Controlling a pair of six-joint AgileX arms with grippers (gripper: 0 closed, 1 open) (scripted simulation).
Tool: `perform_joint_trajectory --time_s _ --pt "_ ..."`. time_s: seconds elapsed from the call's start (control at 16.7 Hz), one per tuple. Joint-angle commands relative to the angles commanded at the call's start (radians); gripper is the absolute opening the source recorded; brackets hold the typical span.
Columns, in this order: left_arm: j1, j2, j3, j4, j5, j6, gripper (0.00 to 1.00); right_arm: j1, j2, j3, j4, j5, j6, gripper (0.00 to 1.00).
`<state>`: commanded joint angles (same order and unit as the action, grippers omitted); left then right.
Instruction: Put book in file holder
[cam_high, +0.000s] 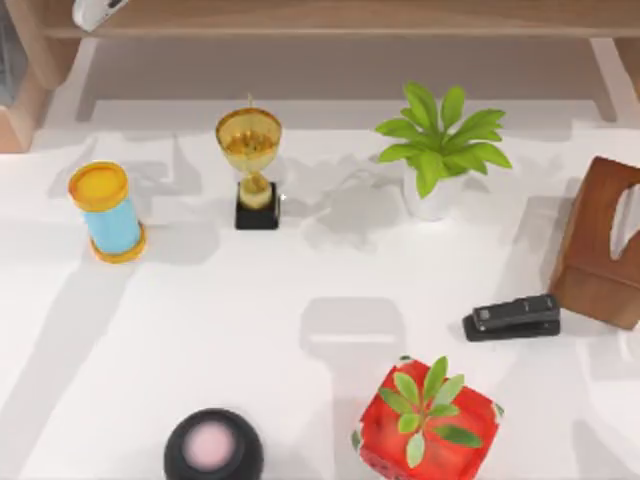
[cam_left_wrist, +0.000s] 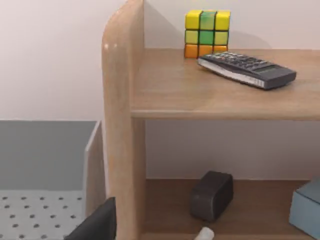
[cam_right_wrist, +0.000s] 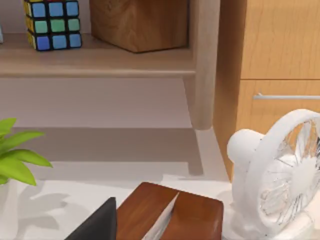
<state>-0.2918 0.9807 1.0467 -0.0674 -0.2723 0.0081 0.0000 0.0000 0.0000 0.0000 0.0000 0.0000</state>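
Left tool (cam_left_wrist: 97, 224), spread or pressed together impossible to tell, hangs by the file holder (cam_left_wrist: 92, 160), just beside the shelf upright (cam_left_wrist: 122, 125). Right tool (cam_right_wrist: 95, 224), equally unreadable, hovers near the reddish-brown box (cam_right_wrist: 170, 215) at the counter's (cam_high: 300, 300) right edge.

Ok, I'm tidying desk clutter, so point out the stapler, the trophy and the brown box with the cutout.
stapler (cam_high: 512, 317), top view, on its black upper arm.
trophy (cam_high: 249, 139), top view, on the gold cup's bowl.
brown box (cam_high: 592, 250), top view, on its reddish-brown left face beside the curved cutout.
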Motion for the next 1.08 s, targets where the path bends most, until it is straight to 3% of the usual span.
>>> perform_joint_trajectory --time_s 0.6,0.84,1.08 --pt "-0.25 0.876 0.953 -0.058 -0.232 0.004 1.0 0.0 0.0 0.0 0.0 0.0 0.0 1.0" --pt "-0.302 1.059 1.157 -0.073 -0.281 0.003 1.0 0.0 0.0 0.0 0.0 0.0 0.0 1.0" --pt "-0.313 1.099 1.2 -0.077 -0.292 0.003 1.0 0.0 0.0 0.0 0.0 0.0 0.0 1.0"
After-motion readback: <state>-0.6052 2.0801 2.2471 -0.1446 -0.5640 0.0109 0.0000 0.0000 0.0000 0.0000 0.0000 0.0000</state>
